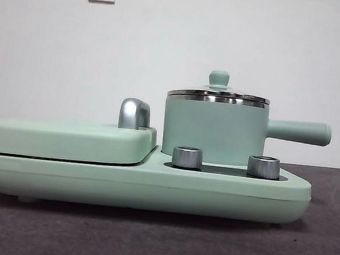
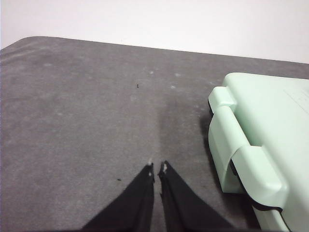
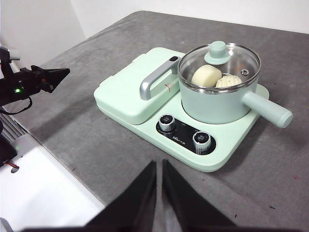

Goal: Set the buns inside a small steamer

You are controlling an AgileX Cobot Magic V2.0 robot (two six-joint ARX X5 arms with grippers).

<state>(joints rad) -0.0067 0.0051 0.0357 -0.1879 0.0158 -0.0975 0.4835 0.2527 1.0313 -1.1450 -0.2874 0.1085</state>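
**Buns in, lid on, both arms clear**

Looks like the finish line here. Inside the mint-green cylindrical steamer pot, seen through the glass lid with its green knob: two pale buns side by side, the smooth cream-white rounded one at about nine o'clock under the knob, the white ridged one just beside it toward four o'clock. Touching or a hair apart? Cannot tell through the glass.

Pot seated on the right half of the mint-green cooker base, straight side handle pointing to three o'clock in the front view, steel rim capped by the lid. Two silver dials in front of it. Flat mint-green rectangular griddle lid with chrome handle closed, on the other half.

Left gripper: black jaws pressed nearly tip to tip, nothing between them, hanging over bare grey tabletop beside the cooker's end. Right gripper: jaws likewise drawn together, empty, held high and well back from the cooker.

By the look of it, nothing left to load: both buns in the pot, cover in place, no bun anywhere on the table.
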